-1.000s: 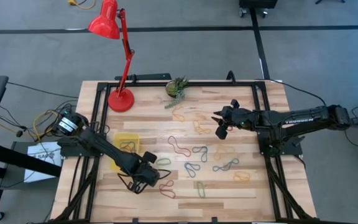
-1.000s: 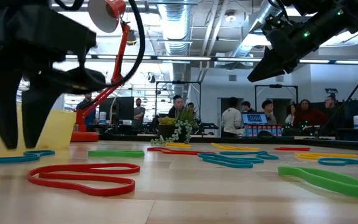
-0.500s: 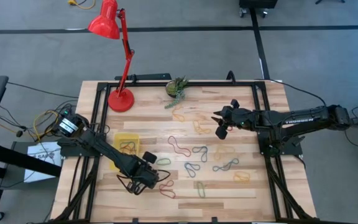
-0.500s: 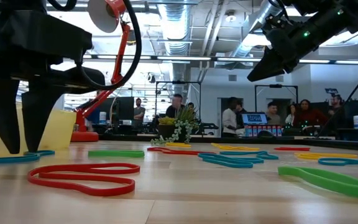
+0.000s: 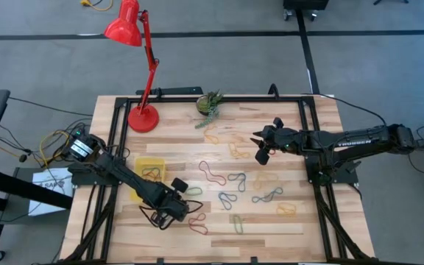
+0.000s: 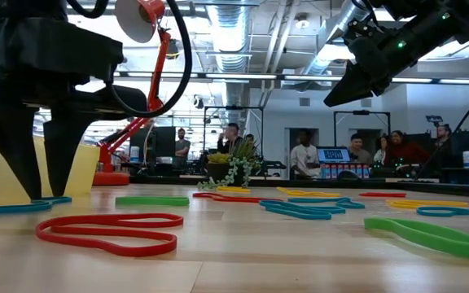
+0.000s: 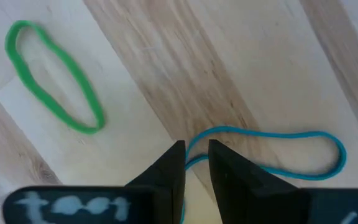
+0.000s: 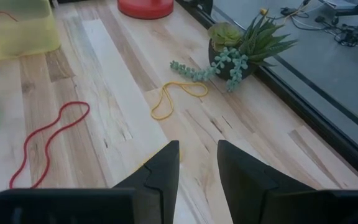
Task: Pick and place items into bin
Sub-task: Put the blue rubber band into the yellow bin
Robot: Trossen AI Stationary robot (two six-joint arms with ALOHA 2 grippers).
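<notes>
Several coloured rubber-band items lie flat across the middle of the table (image 5: 271, 221). The yellow bin (image 5: 142, 160) stands at the left with a few bands in it. My left gripper (image 5: 179, 210) points down just right of the bin, near the table's front. It is open by a narrow gap over the middle of a blue band (image 7: 272, 134), with its fingertips (image 6: 32, 194) down at the tabletop. A green band (image 7: 55, 78) lies close by. My right gripper (image 5: 257, 147) hangs open above the table's middle, holding nothing. My left gripper comes from above, pointing down, and a strand at the blue band's middle (image 7: 194, 148) lies in the gap between its two fingers. The band lies flat on the table. Whether the fingers touch the band I cannot tell.
A red lamp's base (image 5: 143, 118) and a green plant clump (image 5: 210, 103) stand at the far side. A red band (image 6: 108, 232) and a green one (image 6: 151, 200) lie near my left gripper. People are in the room beyond the table.
My left gripper has rolled a little about its own pointing line while staying over the blue band; its finger gap looks the same. The bands have not moved.
</notes>
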